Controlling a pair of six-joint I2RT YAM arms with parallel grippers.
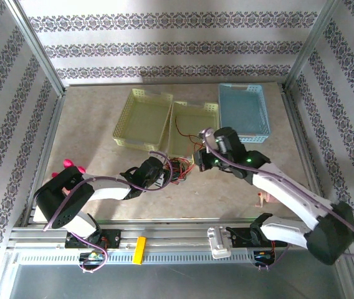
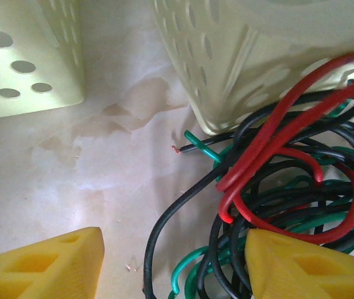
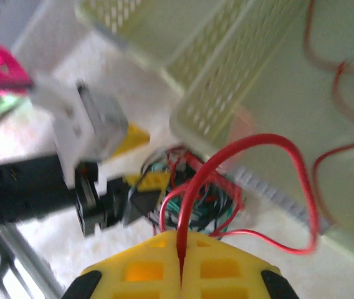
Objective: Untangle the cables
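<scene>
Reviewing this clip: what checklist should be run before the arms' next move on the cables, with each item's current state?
1. Right claw shut on red cable: ok, the cable is pinched between the closed jaws.
2. Left claw open, gripping nothing: ok.
3. Red cable free of green cable and black cable: not ok, interwoven.
4. Red cable out of the yellow basket: not ok, part lies inside.
5. Right arm's pull path clear: cannot tell, wrist view blurred.
</scene>
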